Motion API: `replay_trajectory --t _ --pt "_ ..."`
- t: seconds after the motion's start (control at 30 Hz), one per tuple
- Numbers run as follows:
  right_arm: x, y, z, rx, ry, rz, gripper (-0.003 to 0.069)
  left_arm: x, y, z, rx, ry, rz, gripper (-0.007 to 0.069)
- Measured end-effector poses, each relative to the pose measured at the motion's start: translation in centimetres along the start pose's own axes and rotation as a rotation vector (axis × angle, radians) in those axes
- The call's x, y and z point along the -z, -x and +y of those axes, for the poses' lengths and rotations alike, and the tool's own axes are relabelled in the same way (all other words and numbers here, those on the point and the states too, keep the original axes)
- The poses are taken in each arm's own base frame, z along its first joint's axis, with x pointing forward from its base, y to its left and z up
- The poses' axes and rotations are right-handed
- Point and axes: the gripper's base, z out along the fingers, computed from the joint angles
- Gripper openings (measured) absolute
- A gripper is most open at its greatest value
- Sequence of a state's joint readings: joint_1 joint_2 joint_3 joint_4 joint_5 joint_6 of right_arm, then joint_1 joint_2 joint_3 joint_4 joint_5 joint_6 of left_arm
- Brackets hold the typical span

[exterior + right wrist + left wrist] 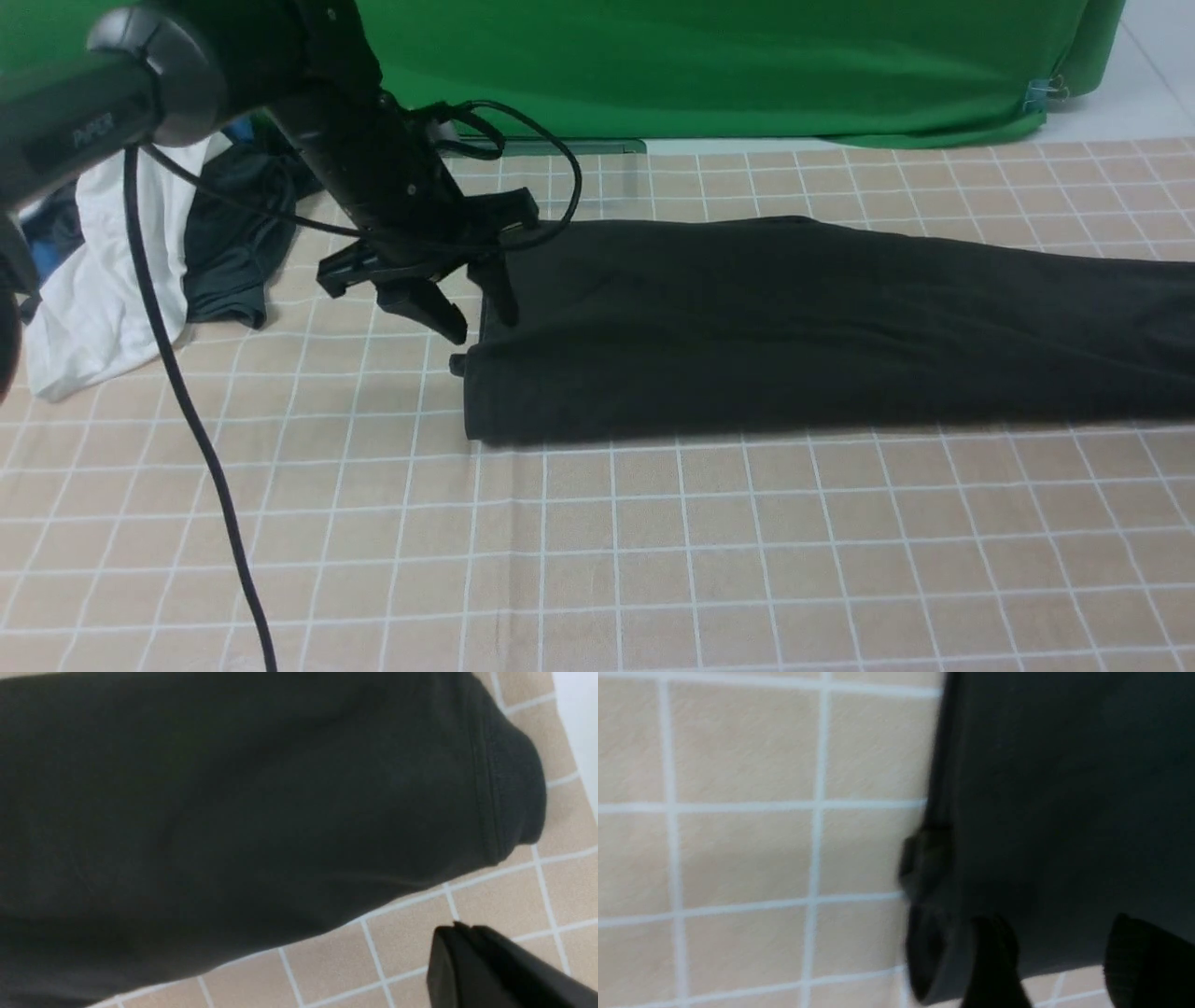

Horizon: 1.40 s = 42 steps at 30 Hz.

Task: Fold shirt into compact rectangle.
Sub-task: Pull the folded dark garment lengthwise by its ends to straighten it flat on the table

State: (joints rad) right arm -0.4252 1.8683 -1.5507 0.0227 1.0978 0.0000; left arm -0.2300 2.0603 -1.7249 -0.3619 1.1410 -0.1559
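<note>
The black shirt (794,327) lies as a long folded strip across the checked table cloth, running from the middle of the front view out past its right edge. No print or label shows. My left gripper (481,327) hovers at the strip's left end with its jaws apart. In the left wrist view the shirt (1064,788) fills the right side of the frame beyond the open left gripper (1064,938), which holds nothing. The right gripper (451,931) is shut and empty over bare cloth, just off the shirt (233,788) near its hemmed end. The front view does not show the right arm.
A white garment (93,308) and a smaller dark garment (233,243) are heaped at the far left. A green backdrop (700,65) hangs behind the table. The left arm's black cable (187,401) trails down over the near-left of the checked cloth (653,560).
</note>
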Motion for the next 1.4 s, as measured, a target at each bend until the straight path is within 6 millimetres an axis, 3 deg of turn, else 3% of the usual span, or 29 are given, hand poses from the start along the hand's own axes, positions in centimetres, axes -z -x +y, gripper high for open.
replay_trajectory --t 0.13,0.2,0.33,0.43,0.63,0.87,0.97,1.2,1.4 --pt "0.0 0.0 0.0 0.0 0.0 -0.004 0.0025 -0.6 0.0 -0.9 0.002 -0.034 -0.01 0.0473" --pt "0.0 0.0 0.0 -0.001 0.001 -0.004 0.0025 -1.3 -0.1 -0.8 0.0 -0.025 0.006 0.0489" --pt "0.0 0.0 0.0 -0.001 0.001 -0.003 0.0025 -5.3 -0.6 0.4 0.033 0.011 0.115 0.0504" --pt "0.0 0.0 0.0 -0.001 0.001 0.0 0.0025 -5.8 -0.8 0.6 0.061 0.018 0.159 0.0504" --pt "0.0 -0.1 0.0 -0.002 0.003 0.006 0.0025 -4.7 -0.3 0.2 0.038 0.027 0.159 0.0504" --pt "0.0 -0.1 0.0 -0.002 0.003 0.009 0.0025 0.4 0.1 -0.8 -0.008 0.092 0.013 0.0504" --pt "0.0 -0.1 0.0 -0.002 0.003 0.011 0.0025 0.8 0.1 -0.4 0.012 0.134 -0.004 0.0504" --pt "0.0 -0.1 0.0 -0.002 0.003 0.012 0.0025 -3.7 -0.1 1.1 0.084 0.157 0.095 0.0504" --pt "0.0 -0.1 0.0 -0.002 0.003 0.012 0.0025 -6.2 -0.2 0.9 0.153 0.065 0.165 0.0504"
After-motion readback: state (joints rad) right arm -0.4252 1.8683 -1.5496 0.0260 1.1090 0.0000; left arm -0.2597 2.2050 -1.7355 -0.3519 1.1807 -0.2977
